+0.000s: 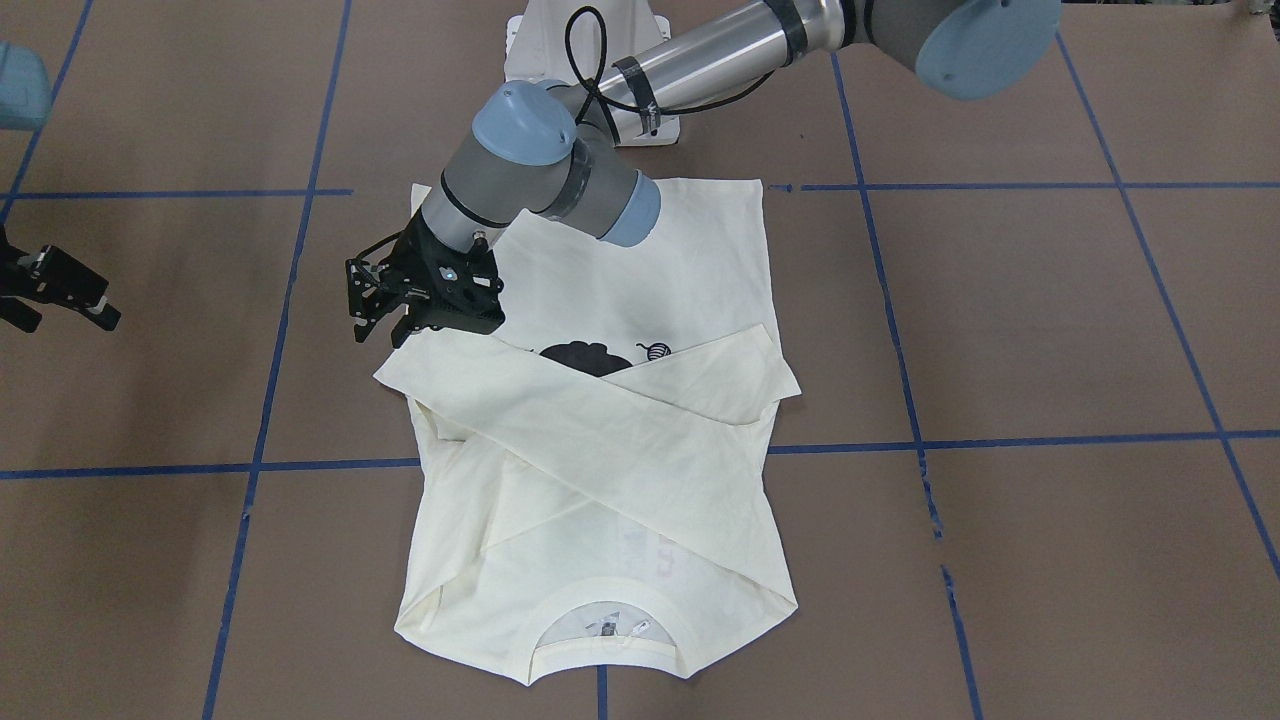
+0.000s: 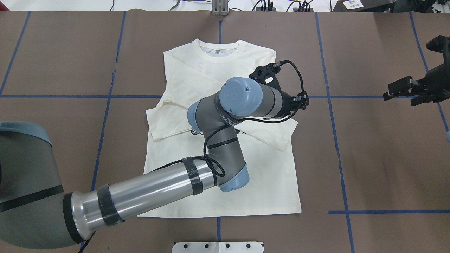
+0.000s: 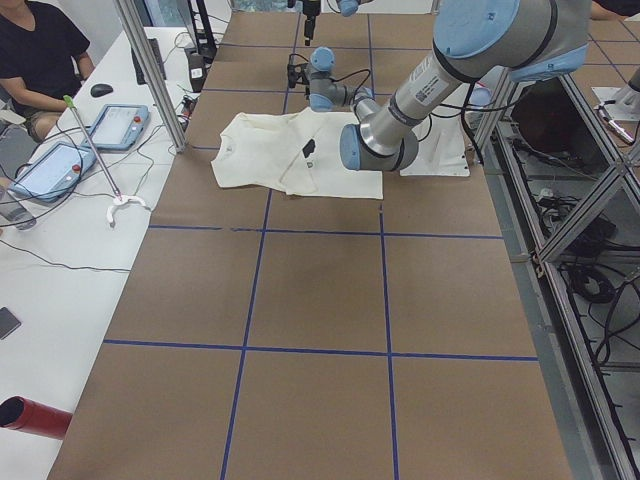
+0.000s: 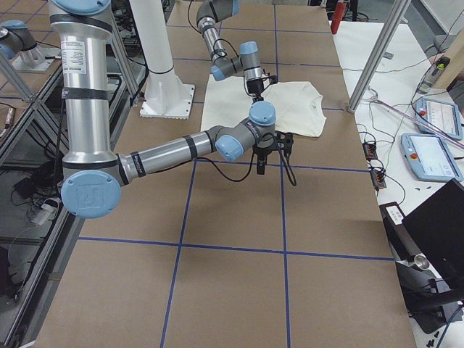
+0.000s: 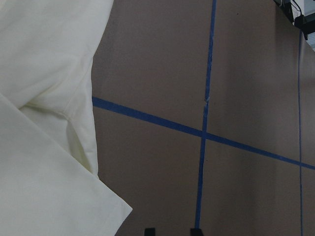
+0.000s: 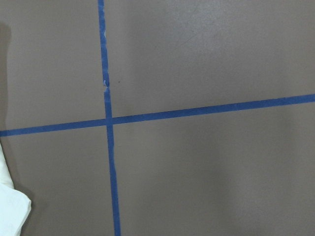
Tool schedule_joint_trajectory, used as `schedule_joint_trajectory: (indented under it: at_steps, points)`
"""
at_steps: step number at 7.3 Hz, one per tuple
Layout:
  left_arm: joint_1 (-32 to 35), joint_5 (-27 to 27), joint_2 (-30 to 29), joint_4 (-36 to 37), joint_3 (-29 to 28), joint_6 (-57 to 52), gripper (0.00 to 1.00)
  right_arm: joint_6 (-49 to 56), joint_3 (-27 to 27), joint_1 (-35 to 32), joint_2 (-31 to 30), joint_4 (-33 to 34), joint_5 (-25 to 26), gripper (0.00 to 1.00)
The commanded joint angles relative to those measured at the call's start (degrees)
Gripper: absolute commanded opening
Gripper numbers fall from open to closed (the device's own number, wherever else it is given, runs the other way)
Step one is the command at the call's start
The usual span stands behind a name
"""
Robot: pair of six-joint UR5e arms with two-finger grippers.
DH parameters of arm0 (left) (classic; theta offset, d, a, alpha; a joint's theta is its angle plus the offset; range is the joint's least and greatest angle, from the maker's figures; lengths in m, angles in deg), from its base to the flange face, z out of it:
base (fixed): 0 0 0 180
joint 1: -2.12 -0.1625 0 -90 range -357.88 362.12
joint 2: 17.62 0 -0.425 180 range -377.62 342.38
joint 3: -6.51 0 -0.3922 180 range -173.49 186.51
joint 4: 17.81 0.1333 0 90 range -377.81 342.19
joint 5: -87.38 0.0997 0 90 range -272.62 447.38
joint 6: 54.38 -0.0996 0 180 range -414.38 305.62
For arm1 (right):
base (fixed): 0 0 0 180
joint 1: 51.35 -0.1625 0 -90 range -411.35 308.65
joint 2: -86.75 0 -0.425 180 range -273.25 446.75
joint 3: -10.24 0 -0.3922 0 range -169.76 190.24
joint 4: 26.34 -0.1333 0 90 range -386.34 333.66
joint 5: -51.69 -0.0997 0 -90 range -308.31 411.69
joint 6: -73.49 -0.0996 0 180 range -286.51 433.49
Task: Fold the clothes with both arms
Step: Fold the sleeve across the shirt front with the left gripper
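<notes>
The cream-white long-sleeved shirt (image 1: 620, 470) lies flat in the middle of the brown counter (image 1: 1050, 320), which is marked with blue tape lines (image 1: 1000, 438). Its ribbed collar (image 1: 605, 592) points away from the robot and its hem lies toward the robot's base. Both sleeves are folded in over the chest and cross each other. Part of the black cat print (image 1: 585, 358) shows in the gap above the crossing.

The left arm (image 2: 151, 186) reaches across the shirt from the robot's left. The left claw (image 1: 380, 325) hangs above the shirt's edge on the robot's right side. It is near the cuff (image 1: 400, 372) of the upper sleeve, which sticks out a little past the shirt's side. The claw is released and grips nothing. In the left wrist view its fingertips (image 5: 150, 231) stand apart with only bare counter between them. The cuff's corner and the shirt's side seam lie off to one side of them in that view.

The right claw (image 2: 404, 93) hangs over bare counter, well apart from the shirt on the robot's right. Its fingers are spread and hold nothing. The right wrist view shows counter, a tape crossing and a small white corner of cloth (image 6: 10, 211) at its lower left edge.
</notes>
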Motion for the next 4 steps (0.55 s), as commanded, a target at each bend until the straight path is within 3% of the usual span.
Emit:
schedule_joint_trajectory:
  at_steps: [1,2,3,4]
  points:
    - [1.34,-0.05,10.16,13.69,18.96,0.15,0.66,-12.97,-3.35,6.69,0.05,-3.26,2.39,1.00]
    - [1.78,-0.05,15.52,18.29,27.49,-2.81,0.65,-22.28,-5.63,13.78,-0.13,-6.86,8.41,1.00]
    - [2.13,-0.05,21.23,23.55,35.93,-7.54,0.65,-31.77,-9.40,22.47,0.13,-6.89,18.21,1.00]
    - [2.40,-0.05,25.81,28.04,43.15,-10.81,0.65,-36.57,-11.61,28.91,0.05,-6.81,24.05,0.99]
